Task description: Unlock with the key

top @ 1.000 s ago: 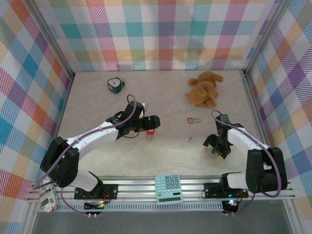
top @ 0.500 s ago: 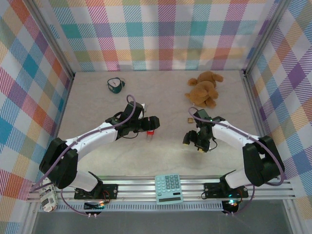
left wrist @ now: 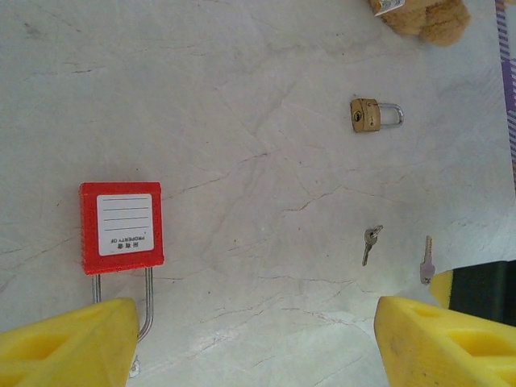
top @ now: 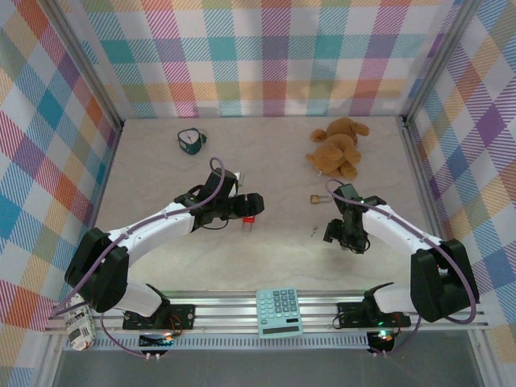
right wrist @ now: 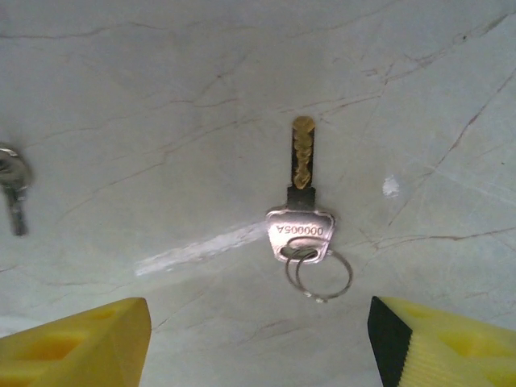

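Across the pale veined table (top: pixel 161 169), the left gripper (left wrist: pixel 258 326) hangs wide open beside the red padlock (left wrist: pixel 121 228), boxy and plastic-cased, while the right gripper (right wrist: pixel 258 330), jaws spread too, is nearer the key (right wrist: pixel 300 216), flat metal, lying centred just ahead, brass blade pointing straight away.

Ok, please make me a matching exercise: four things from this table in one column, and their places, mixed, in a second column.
1 red padlock
2 brass padlock
3 calculator
4 ringed key

A on the front rail
B beneath the left gripper
C beneath the right gripper
D nearest the teddy bear

Pairs: 1-B, 2-D, 3-A, 4-C
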Robot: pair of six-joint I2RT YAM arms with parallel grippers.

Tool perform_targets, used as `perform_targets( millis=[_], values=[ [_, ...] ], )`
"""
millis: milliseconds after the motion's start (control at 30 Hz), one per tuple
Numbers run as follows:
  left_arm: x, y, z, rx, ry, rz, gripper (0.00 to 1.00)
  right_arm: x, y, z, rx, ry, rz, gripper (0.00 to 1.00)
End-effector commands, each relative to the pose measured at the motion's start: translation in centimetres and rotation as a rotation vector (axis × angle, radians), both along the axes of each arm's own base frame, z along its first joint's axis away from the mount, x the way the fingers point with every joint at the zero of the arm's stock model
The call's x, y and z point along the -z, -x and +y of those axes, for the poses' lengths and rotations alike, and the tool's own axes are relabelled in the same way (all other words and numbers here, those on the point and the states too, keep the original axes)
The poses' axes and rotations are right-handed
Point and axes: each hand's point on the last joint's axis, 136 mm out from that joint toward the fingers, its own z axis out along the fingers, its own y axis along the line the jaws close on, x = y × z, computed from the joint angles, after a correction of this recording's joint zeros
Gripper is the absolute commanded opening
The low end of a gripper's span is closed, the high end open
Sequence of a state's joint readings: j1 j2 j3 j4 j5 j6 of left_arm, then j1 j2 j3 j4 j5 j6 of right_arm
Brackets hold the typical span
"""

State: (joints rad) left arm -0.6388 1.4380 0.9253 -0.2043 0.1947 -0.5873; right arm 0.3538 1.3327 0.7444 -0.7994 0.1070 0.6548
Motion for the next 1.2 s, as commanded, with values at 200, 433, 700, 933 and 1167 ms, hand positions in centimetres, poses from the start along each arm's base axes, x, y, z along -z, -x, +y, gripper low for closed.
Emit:
perform_targets(
  millis=[200,433,700,933,1167],
  values=[
    [-0.1,0.5,0.3,-0.005,0.01,0.009,0.76,2.4,0.2,1.4,-0.06,-0.093,0.025,0.73],
    [-0.2,0.5,0.3,-0.008,0.016,0.004,0.76,2.4,1.3,3.5,-0.058,-0.222,0.044,0.72],
    [-0.3,0.5,0.3,-0.007,0.018,0.001,0.76,0.3,-0.3,5.8,-0.128,-0.33,-0.027,0.71],
    [-0.7,0.6,0.7,-0.015,0.005,-0.01,0.77,0.1,0.1,5.6,-0.113,-0.319,0.007,0.7],
    [-1.1,0.6,1.2,-0.021,-0.012,-0.032,0.78,-2.7,1.0,2.2,-0.068,-0.136,0.022,0.71]
  ],
)
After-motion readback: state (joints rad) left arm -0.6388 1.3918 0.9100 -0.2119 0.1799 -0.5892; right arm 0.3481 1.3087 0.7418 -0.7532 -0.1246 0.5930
